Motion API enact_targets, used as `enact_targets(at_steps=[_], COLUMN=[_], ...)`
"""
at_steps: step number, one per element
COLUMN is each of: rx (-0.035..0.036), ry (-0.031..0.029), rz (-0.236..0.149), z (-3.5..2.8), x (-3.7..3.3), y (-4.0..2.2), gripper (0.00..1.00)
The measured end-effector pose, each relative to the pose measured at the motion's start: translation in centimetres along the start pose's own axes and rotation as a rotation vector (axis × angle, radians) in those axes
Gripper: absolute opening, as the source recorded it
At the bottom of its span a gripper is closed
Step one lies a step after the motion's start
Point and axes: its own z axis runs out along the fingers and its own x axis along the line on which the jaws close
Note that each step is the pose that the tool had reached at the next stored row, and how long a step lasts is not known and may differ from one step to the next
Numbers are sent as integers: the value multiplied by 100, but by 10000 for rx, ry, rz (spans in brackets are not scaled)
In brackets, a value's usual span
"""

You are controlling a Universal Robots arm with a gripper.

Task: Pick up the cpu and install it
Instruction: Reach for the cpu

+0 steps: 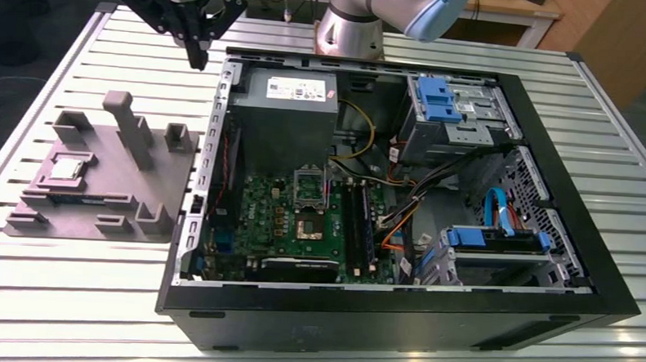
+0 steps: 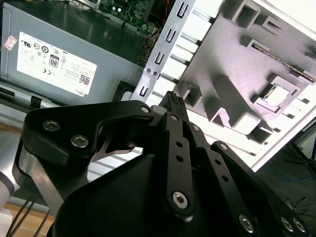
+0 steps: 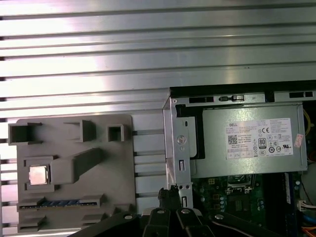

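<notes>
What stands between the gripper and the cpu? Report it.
Nothing covers the cpu; it lies bare in the grey tray. The tray's tall post rises between it and the gripper, so a sideways path looks blocked; a descent from above looks free.

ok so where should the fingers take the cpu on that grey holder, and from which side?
Likely straight down from above, pinching two opposite edges. The cpu lies flat, metal top up, in a shallow pocket of the grey holder, whose rim blocks a sideways approach. Raised posts stand beside it toward the case, so stay clear. Finger gaps in the pocket: cannot tell.
</notes>
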Motion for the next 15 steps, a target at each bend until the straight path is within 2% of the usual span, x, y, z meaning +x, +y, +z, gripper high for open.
enact_targets(at_steps=[15], rx=[0], ry=[0], rz=[0], z=[-1], x=[38], y=[-3], gripper=[10])
